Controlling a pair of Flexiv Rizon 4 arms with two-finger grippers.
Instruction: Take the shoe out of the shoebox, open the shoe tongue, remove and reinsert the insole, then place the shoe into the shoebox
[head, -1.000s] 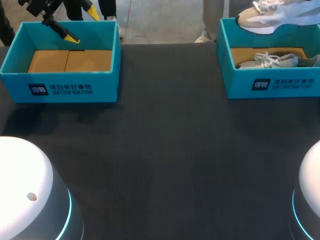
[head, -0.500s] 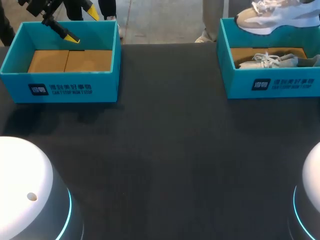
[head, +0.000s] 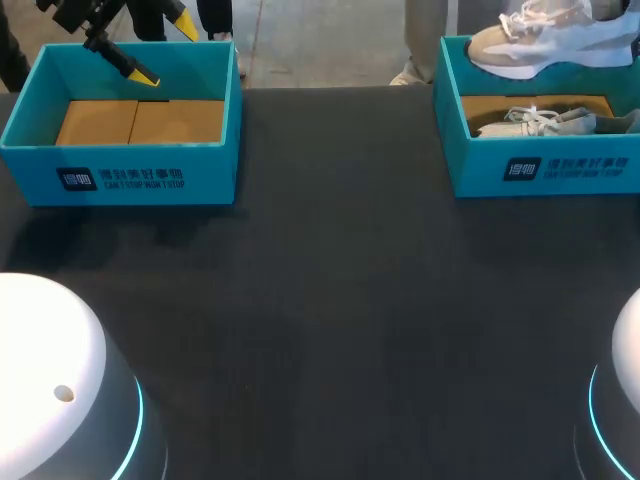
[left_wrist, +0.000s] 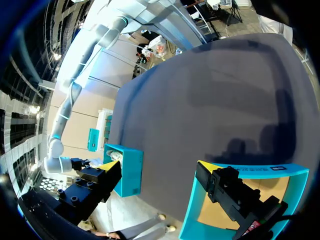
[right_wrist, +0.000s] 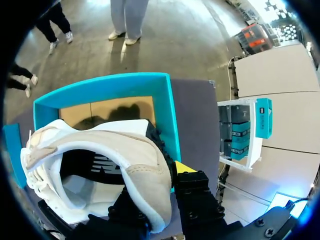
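Arm and gripper status: left gripper wide open and holding nothing, right gripper clamped on a raised load.

In the head view, the left arm enters at 11 o'clock. The left gripper (head: 163, 50) points down and toward 4 o'clock, with its yellow-tipped fingers (head: 140, 74) spread wide and nothing between them. The left wrist view confirms the wide spread. The right gripper (right_wrist: 166, 189) shows only in the two wrist views. One finger sits inside the heel of the shoe (right_wrist: 100, 150) and the other, yellow-tipped, sits outside it, so the heel wall is pinched from two sides. The white left arm base (head: 55, 380) stands at 7 o'clock and the right arm base (head: 622, 395) at 5 o'clock, each with a lit cyan ring.
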